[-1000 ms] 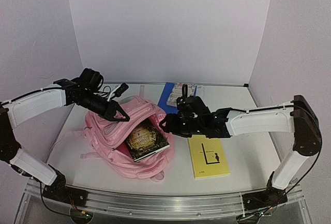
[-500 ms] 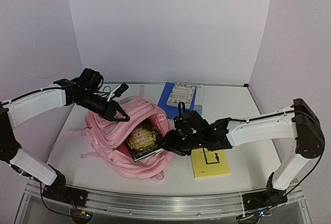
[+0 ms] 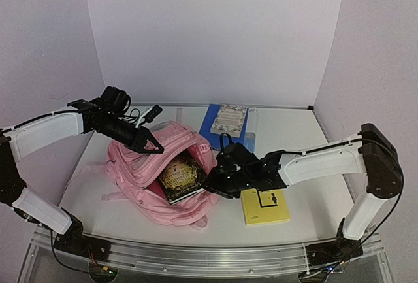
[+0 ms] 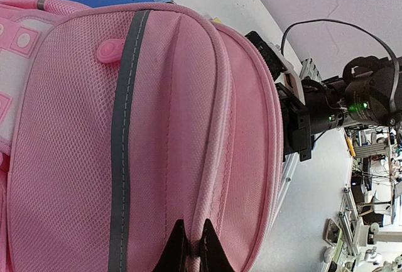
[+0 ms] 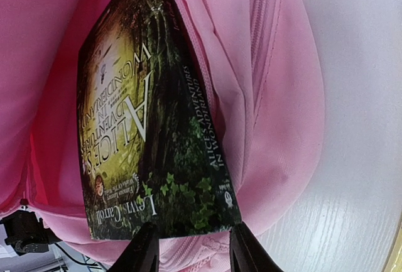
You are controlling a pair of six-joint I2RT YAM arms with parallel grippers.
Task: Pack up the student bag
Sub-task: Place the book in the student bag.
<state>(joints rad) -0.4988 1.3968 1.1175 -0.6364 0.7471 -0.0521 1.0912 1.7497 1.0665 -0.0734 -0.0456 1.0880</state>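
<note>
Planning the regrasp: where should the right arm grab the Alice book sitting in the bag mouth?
The exposed spine-side corner of the Alice book, from the right. It alone juts from the student bag; fabric flanks the rest. The open right gripper straddles it.

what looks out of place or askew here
The dark book sits tilted, only partly inside the student bag, its near end sticking out of the opening by the right gripper.

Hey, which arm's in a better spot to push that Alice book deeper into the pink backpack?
Right. The right end effector is open at the protruding edge of the book; the left end effector is shut on fabric of the student bag, away from the book.
</note>
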